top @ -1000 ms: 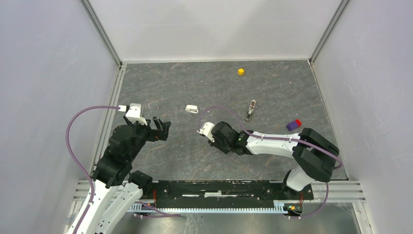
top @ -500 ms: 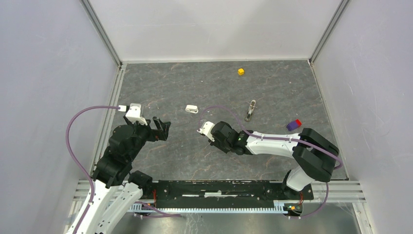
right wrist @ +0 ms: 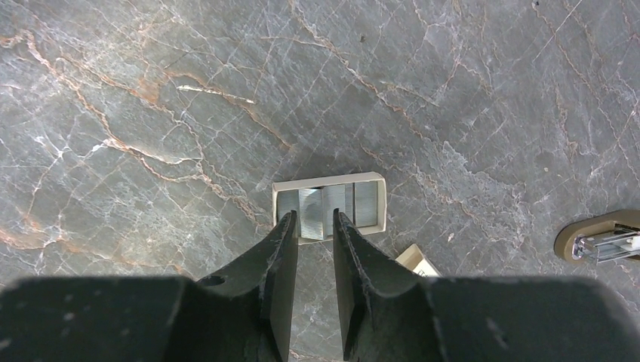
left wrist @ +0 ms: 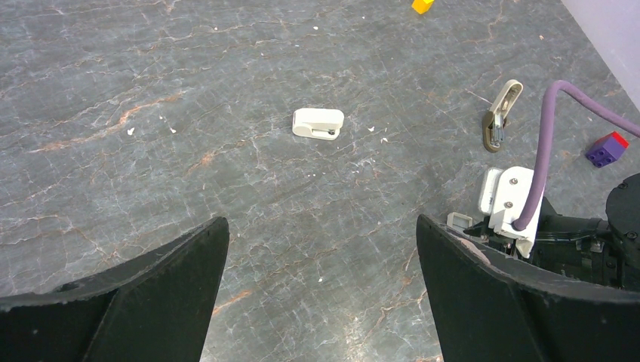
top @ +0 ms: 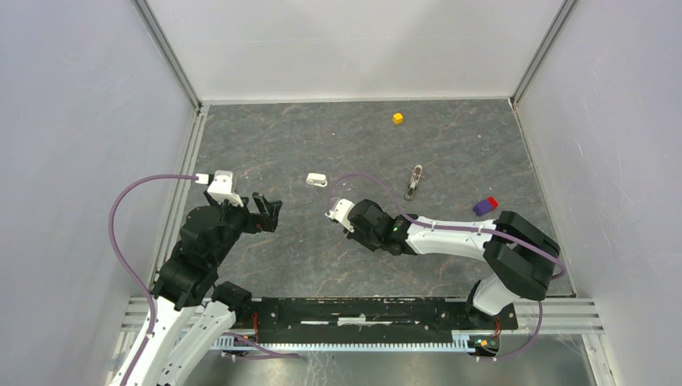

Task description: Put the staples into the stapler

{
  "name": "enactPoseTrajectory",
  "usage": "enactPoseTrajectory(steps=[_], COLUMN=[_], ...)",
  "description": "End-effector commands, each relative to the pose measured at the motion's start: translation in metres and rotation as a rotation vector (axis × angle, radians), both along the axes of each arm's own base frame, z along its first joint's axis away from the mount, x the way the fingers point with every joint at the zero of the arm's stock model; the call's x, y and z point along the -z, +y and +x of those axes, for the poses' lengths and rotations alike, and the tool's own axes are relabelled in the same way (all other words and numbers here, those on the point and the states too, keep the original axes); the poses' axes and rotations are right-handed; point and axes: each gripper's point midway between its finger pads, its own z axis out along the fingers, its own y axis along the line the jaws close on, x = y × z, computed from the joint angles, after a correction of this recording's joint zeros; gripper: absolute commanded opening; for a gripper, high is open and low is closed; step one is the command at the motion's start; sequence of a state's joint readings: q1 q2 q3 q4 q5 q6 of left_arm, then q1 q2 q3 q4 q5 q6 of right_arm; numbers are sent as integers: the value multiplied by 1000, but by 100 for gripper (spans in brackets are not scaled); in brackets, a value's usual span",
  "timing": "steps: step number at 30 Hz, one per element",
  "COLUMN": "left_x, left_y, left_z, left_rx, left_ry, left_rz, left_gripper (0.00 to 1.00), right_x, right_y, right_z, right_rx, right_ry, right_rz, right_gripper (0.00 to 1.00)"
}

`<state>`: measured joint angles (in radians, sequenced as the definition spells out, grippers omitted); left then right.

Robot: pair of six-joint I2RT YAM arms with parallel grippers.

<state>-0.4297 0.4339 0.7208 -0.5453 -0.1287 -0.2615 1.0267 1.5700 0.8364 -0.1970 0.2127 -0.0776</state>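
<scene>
Barely differs from a second ago. Over the grey table (top: 322,137), spreads the left pincer (left wrist: 318,222) wide, touching nothing. Narrows the right pincer (right wrist: 314,215) around the staples (right wrist: 332,197), flat mid-table; cannot tell whether pinched. Finds the open stapler (top: 413,182) well apart, then a white plastic piece (left wrist: 318,123), purple-red block (top: 485,205), pale card (right wrist: 417,260), yellow cube (top: 397,118).

**Top view:** fixed above and behind the arm bases (top: 486,299), looking steeply down over the whole table (top: 306,257).

**Left wrist view:** oblique, forward past the left tool (left wrist: 321,222) across mid-table; it shares the stapler (left wrist: 498,117) and yellow cube (left wrist: 422,6) with the top view.

**Right wrist view:** close, straight down past the right tool (right wrist: 315,215) onto the staples (right wrist: 362,202), the stapler's end at its right edge.
</scene>
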Motion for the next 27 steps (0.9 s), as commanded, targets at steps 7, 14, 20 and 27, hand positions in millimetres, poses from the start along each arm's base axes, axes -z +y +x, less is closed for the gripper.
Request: enactPoseTrajectory(steps=[7,14,20,27], left_x=[-10,-9,-9,-10], left_y=[0,0,0,0], left_z=[3,3,3,3], left_rx=[9,10,10,10], left_ry=[-43,-40,-41,-44], left_rz=[21,22,21,20], left_gripper=[100,100,100,100], right_x=[-5,-2,1,2], right_y=[12,11,10,10], right_z=[6,6,6,7], right_rx=[-12,-10,-8,-2], right_ry=[-26,-25,-24,-35], right_rz=[22,15,6,4], right_gripper=[30,30,29,26])
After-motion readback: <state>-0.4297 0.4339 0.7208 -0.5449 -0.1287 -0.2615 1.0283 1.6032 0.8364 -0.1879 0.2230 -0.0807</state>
